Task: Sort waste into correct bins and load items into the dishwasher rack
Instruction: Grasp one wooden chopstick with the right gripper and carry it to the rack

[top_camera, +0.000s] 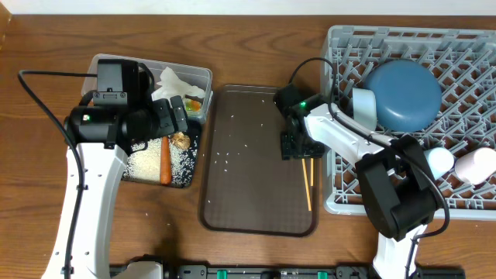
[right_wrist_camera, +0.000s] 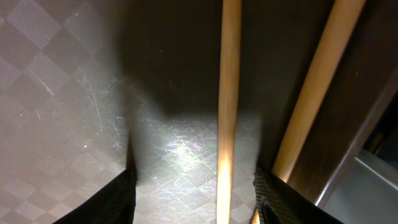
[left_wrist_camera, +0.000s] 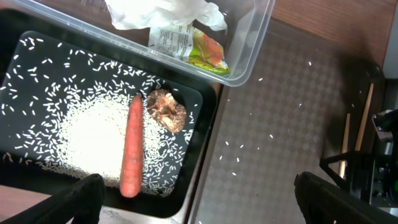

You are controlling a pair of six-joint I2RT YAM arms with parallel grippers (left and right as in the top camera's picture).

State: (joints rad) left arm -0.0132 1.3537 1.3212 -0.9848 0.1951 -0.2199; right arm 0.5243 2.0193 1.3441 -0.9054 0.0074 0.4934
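Wooden chopsticks [right_wrist_camera: 229, 93]: pale, thin, side by side | right claw [right_wrist_camera: 196, 190] apart astride one | left claw [left_wrist_camera: 205, 199] apart

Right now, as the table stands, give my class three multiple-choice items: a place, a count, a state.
1. The carrot stick lies in: A the clear tub; B the black tray; C the rack.
2. Chopsticks on the brown serving tray: A one; B two; C four.
3. The left gripper is: A open and empty; B shut on the carrot stick; C shut on a wrapper.
Key: 1 B, it rests on rice in that tray. 2 B, a pair lies near its right edge. 3 A, its fingers stand wide apart, nothing between.
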